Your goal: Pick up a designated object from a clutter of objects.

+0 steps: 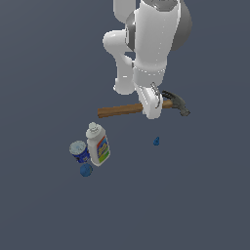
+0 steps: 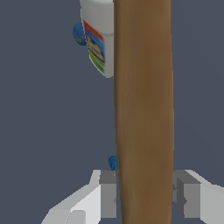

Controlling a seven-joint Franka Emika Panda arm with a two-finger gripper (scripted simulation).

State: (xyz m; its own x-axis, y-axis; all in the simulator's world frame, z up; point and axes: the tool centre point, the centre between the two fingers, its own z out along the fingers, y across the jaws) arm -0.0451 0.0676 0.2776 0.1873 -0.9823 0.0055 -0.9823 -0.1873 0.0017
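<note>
the white two-fingered gripper is closed on the claw hammer with a long brown wooden handle and dark grey metal head, its grey pads pressed against opposite sides of the handle near the head end. the hammer lies level, clear of the white bottle with a colourful label. beside that bottle stand a blue can with a pale top and a small blue ball. a tiny blue piece sits well apart from the bottle, below the hammer.

Exterior view looks down from high; wrist view hugs the shared hammer.
</note>
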